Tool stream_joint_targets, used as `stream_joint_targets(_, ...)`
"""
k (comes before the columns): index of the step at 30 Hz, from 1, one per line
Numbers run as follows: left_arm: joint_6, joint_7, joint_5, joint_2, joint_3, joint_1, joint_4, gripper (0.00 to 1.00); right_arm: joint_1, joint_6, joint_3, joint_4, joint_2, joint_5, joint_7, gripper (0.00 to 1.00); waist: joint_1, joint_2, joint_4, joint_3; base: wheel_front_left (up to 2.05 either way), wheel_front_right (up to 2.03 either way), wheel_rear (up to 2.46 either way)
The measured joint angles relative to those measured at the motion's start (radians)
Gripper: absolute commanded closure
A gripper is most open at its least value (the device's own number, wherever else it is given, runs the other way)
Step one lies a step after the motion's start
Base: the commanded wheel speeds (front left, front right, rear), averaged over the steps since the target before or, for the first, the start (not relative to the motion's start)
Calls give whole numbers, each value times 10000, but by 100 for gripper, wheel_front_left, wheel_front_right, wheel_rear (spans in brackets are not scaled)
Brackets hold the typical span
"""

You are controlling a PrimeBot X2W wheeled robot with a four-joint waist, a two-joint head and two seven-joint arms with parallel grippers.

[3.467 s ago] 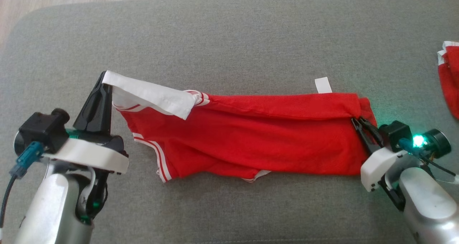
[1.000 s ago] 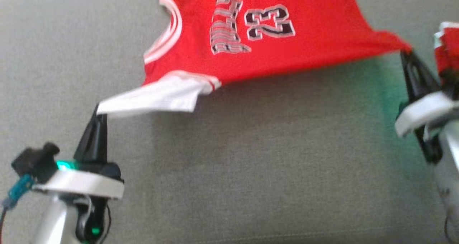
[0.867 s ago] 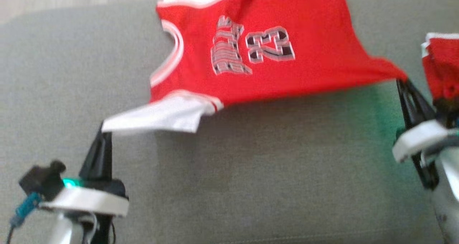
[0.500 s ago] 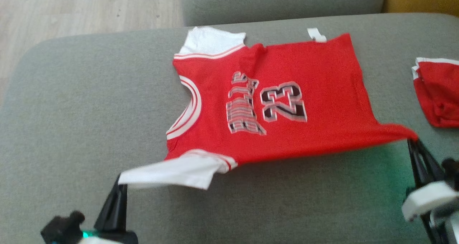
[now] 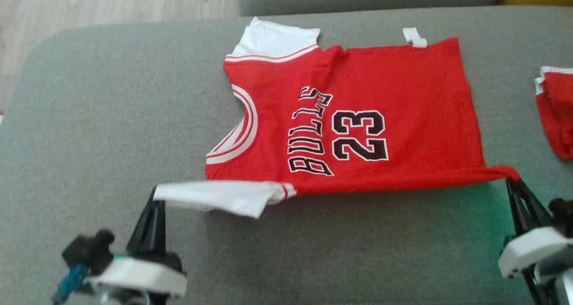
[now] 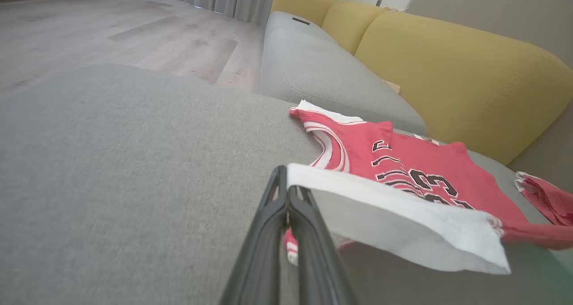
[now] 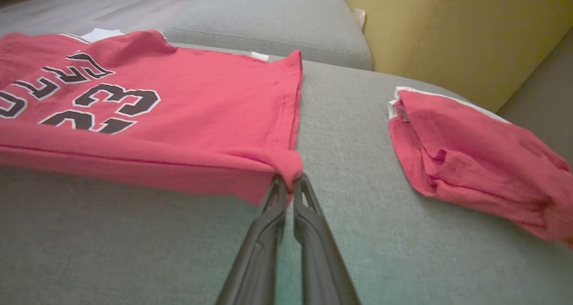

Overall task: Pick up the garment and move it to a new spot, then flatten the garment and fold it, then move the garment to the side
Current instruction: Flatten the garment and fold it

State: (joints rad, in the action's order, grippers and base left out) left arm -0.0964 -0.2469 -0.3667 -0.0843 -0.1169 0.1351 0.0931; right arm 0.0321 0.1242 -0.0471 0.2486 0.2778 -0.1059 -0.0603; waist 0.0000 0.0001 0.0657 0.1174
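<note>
Pinching the outer edge of the white sleeve point(image 5: 215, 196), the left gripper point(image 5: 155, 193) has its two dark fingers pressed together on the cloth, and the left wrist view shows the same grip, tips closed point(image 6: 286, 184) on the sleeve's rim point(image 6: 394, 215). From those fingertips the sleeve runs off towards the other arm, raised a little above the grey cushion point(image 5: 89, 117), and joins the red garment point(image 5: 403, 94). The right gripper point(image 5: 511, 183) is likewise clamped shut, holding the near hem corner, which is bunched into a small red knot just over its tips point(image 7: 288, 182).

Between the two grippers the garment's near edge is pulled into a straight, taut line. Beyond that line, away from both grippers, the body of the garment point(image 7: 201, 94) lies spread flat on the cushion, print upward, reading BULLS and 23, with the neckline on the left gripper's side point(image 6: 403, 161). Its other white sleeve lies at the far edge.

Outward of the right gripper, apart from the held hem, a second red garment point(image 5: 555, 112) sits folded on the cushion point(image 7: 470, 161). Farther off stand a yellow backrest point(image 6: 447, 72) and a wooden floor point(image 5: 112, 0).
</note>
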Motion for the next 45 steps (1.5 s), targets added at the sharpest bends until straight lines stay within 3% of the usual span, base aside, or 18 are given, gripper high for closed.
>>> stream_joint_targets(16,-111,-13,230,171,-571,-5056,3359,100,-3700,0,447,2368,98,272,132,100,0,0,-60,1656,0,0,0)
stream_joint_targets(20,-184,-25,378,144,-598,-5658,3837,100,-4256,0,667,2859,102,295,-128,100,0,0,-136,1914,0,0,0)
stream_joint_targets(21,-186,-25,441,134,-594,-5753,3893,100,-4373,0,782,2978,100,272,-201,87,0,0,-155,1956,0,0,0)
stream_joint_targets(22,-194,-25,516,132,-591,-5817,3917,100,-4474,0,869,3089,98,242,-284,47,0,-1,-170,1985,0,0,0)
stream_joint_targets(23,-196,-25,585,130,-575,-5862,3937,100,-4571,0,999,3173,107,222,-418,0,0,0,-184,2005,0,0,0)
stream_joint_targets(26,-230,-25,702,132,-506,-5876,3937,0,-4754,0,1206,3425,109,27,-748,0,0,0,-213,1985,0,0,0)
stream_joint_targets(31,-226,-27,882,153,-142,-5399,3306,0,-4680,0,1103,3697,113,0,-1273,0,0,0,-244,1746,0,0,0)
stream_joint_targets(39,-171,299,330,307,-422,-2543,3438,0,-3428,0,407,3611,-215,2,-1624,0,0,0,-282,1151,0,0,0)
stream_joint_targets(45,-2,441,61,320,-589,-2708,3630,0,-3255,0,313,3428,-437,17,-1697,0,0,0,-353,1039,0,0,0)
